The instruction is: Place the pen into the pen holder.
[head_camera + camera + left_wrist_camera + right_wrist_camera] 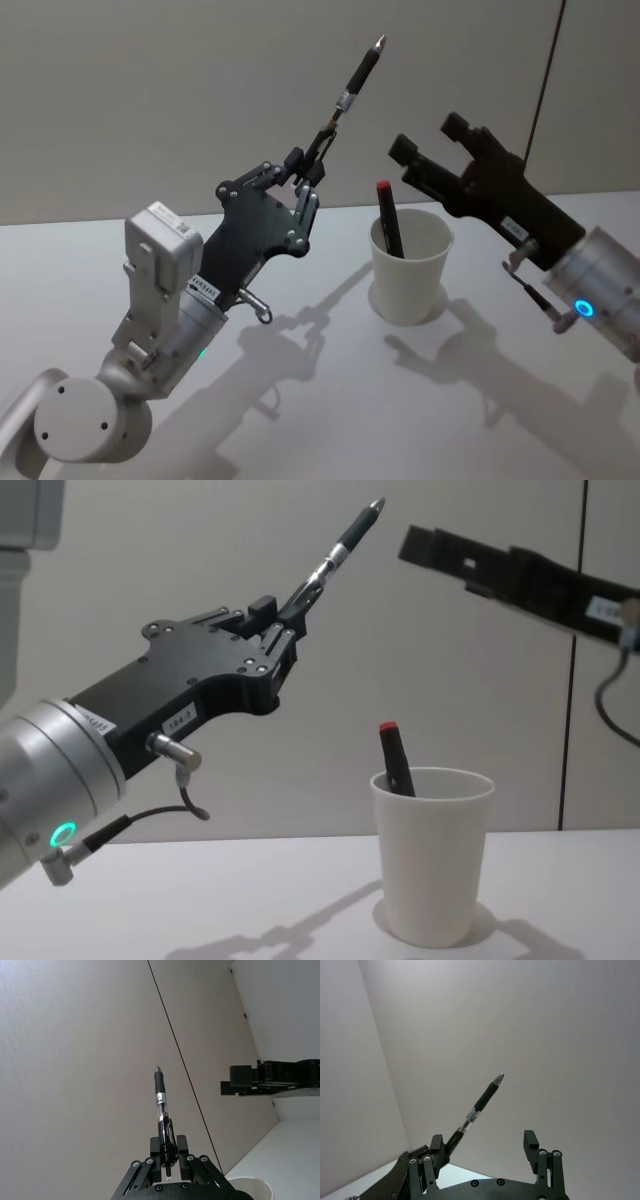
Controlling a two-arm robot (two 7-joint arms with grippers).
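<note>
Closest to the lens in the chest view, the left gripper (276,620) rises from the lower left with its jaws pinched on the pen (338,546). It holds the pen by the rear end, near the clip, and the left wrist view shows the clicker stub poking out below the fingers (156,1149). The writing tip points up and away, high above the table (300,420). The pen is up in the air, left of the pen holder (405,285) and well above its rim.

The white cup stands upright on the table and already holds a black marker with a red cap (388,218), which leans against the near-left wall. The right gripper (432,140) hovers above and to the right of the cup, jaws spread and holding nothing.

The pen looks light and stiff, with a smooth, probably slippery barrel and a ribbed rubber sleeve near the tip. A pinch this far back leaves a long free length, so it could swivel in the pads. The rubber sleeve or mid-barrel would likely give a surer hold. The paper cup seems light enough to tip if the pen knocks its rim
</note>
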